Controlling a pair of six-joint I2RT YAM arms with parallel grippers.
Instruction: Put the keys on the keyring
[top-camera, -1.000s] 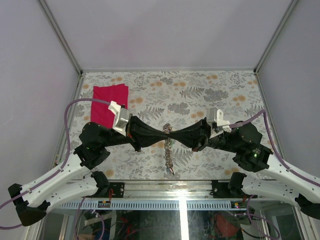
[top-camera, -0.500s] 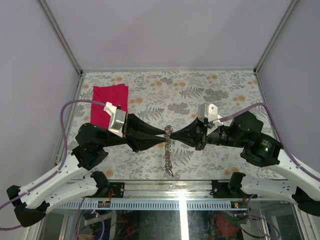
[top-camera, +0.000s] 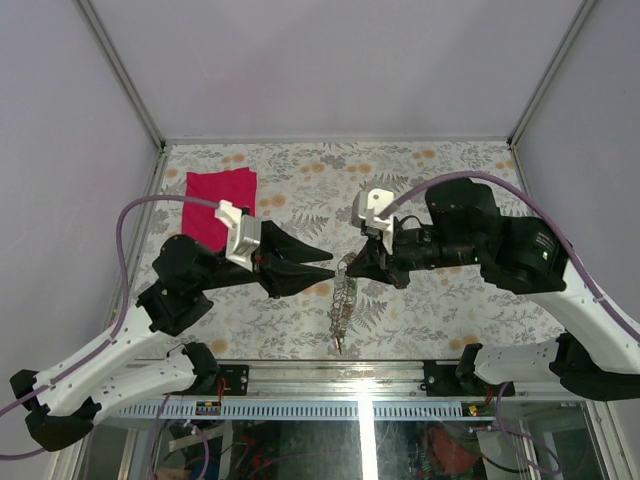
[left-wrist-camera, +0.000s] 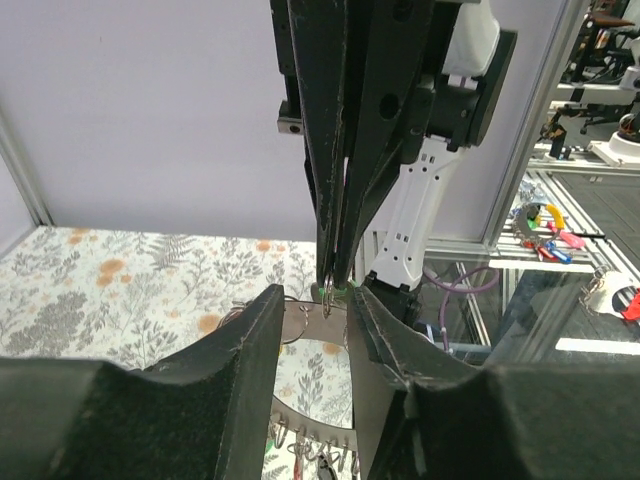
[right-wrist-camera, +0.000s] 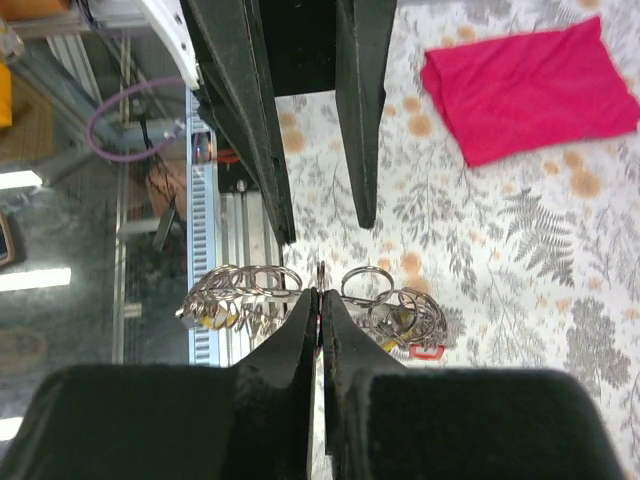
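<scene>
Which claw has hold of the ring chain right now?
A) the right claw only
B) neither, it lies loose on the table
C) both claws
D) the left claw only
A: the right claw is pinched shut on one ring of the ring chain, while the left claw stands open, its fingers apart on either side and gripping nothing.

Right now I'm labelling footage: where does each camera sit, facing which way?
Top external: above, behind, looking down on the table; both arms show.
Left wrist: on the left arm, facing the right arm's shut jaws; own jaws below.
Right wrist: on the right arm, facing the red cloth; own jaws below.
Both wrists see the keyring.
</scene>
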